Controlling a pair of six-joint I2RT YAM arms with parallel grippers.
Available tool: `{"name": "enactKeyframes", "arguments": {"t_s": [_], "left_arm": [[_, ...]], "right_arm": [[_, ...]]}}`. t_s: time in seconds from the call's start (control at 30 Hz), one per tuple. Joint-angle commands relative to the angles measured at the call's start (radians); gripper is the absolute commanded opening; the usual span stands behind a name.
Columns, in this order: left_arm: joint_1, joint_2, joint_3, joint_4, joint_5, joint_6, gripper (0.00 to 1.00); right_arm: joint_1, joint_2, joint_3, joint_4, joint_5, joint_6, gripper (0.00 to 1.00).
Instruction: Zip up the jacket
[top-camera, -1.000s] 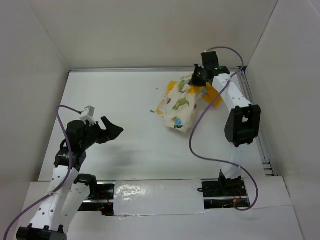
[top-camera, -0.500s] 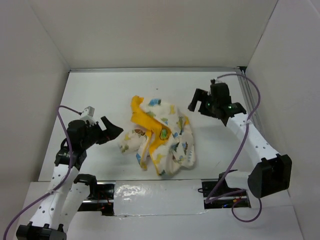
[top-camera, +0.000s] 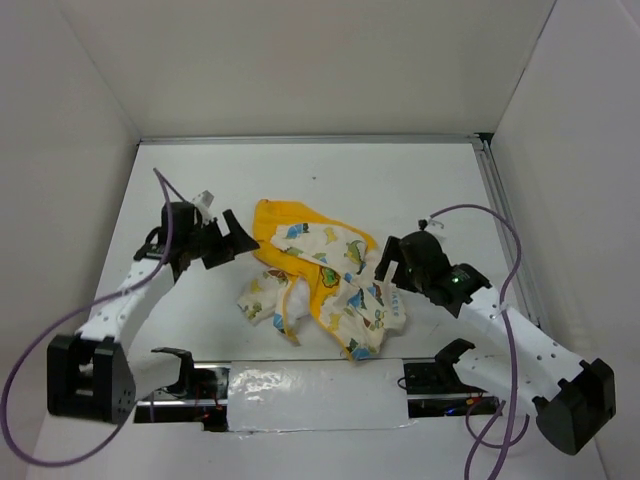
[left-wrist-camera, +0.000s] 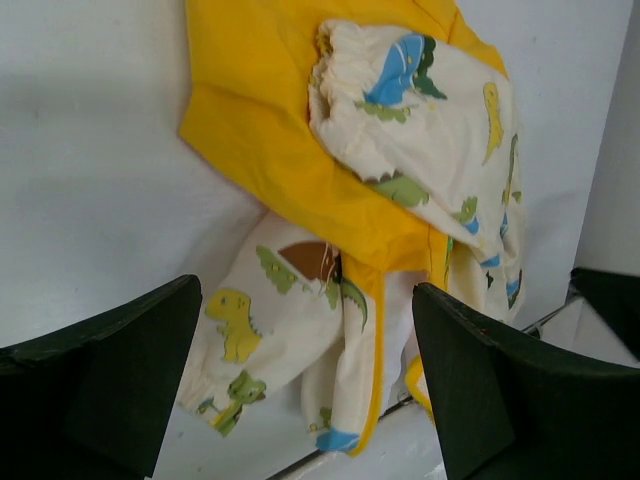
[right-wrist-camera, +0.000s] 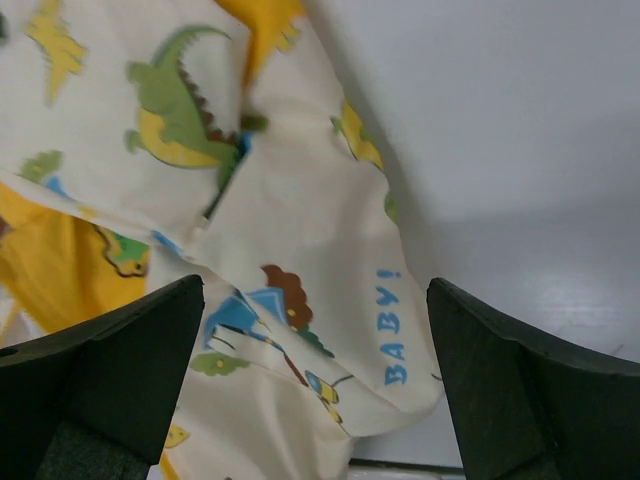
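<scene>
Jacket (top-camera: 318, 283) for a small child, soft yellow-and-cream dinosaur-print cloth, lies crumpled on the white table (top-camera: 200, 180). My left gripper (top-camera: 238, 240) and right gripper (top-camera: 386, 262) flank it, jaws wide, holding nothing. Light and floppy (zipper hidden), so I judge the yellow front edges the best hold.

Jacket (top-camera: 320, 285): relocated from the far right, where gripped a second ago, to mid-table; since half a second ago re-draped, with yellow hood edge spread toward the left.
Left gripper (top-camera: 243, 240): advanced from the near-left side to just beside that yellow edge, jaws wide apart.
Right gripper (top-camera: 383, 268): let go, swung nearer, now at the jacket's right edge, jaws wide apart.
</scene>
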Motion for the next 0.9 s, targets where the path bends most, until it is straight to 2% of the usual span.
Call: {"name": "enactKeyframes", "arguments": {"t_s": [0.0, 0.13, 0.37, 0.47, 0.5, 0.57, 0.6, 0.63, 0.67, 0.7, 0.73, 0.77, 0.87], "left_arm": [[-0.009, 0.205, 0.152, 0.067, 0.039, 0.036, 0.99], [-0.050, 0.454, 0.331, 0.041, -0.031, 0.020, 0.99], [-0.113, 0.814, 0.663, -0.083, -0.172, -0.001, 0.99], [-0.129, 0.925, 0.772, -0.164, -0.237, -0.021, 0.87], [-0.130, 0.947, 0.794, -0.186, -0.242, -0.025, 0.72], [-0.130, 0.987, 0.845, -0.224, -0.254, -0.032, 0.55], [-0.132, 0.987, 0.854, -0.226, -0.252, -0.032, 0.34], [-0.130, 0.988, 0.862, -0.220, -0.252, -0.013, 0.00], [-0.130, 0.984, 0.869, -0.221, -0.252, -0.013, 0.00], [-0.133, 0.976, 0.874, -0.229, -0.263, -0.001, 0.00], [-0.133, 0.946, 0.874, -0.234, -0.278, 0.004, 0.00], [-0.133, 0.917, 0.868, -0.237, -0.298, 0.005, 0.00], [-0.133, 0.756, 0.787, -0.205, -0.373, 0.010, 0.00]], "right_arm": [[0.053, -0.022, -0.067, -0.083, 0.031, 0.145, 1.00], [0.093, -0.050, -0.172, -0.039, -0.022, 0.226, 1.00], [0.116, -0.041, -0.239, 0.033, -0.084, 0.238, 1.00], [0.128, -0.009, -0.246, 0.052, -0.079, 0.254, 0.99], [0.134, 0.008, -0.246, 0.055, -0.072, 0.258, 0.99], [0.148, 0.027, -0.248, 0.079, -0.073, 0.255, 0.98], [0.153, 0.050, -0.243, 0.087, -0.076, 0.245, 0.92], [0.160, 0.068, -0.230, 0.089, -0.050, 0.255, 0.67], [0.165, 0.068, -0.230, 0.076, -0.023, 0.255, 0.67], [0.168, 0.068, -0.204, 0.046, 0.005, 0.282, 0.23], [0.173, 0.061, -0.184, 0.027, 0.031, 0.286, 0.04], [0.177, 0.024, -0.164, 0.003, 0.098, 0.292, 0.00], [0.171, -0.074, -0.069, -0.063, 0.213, 0.287, 0.00]]}}
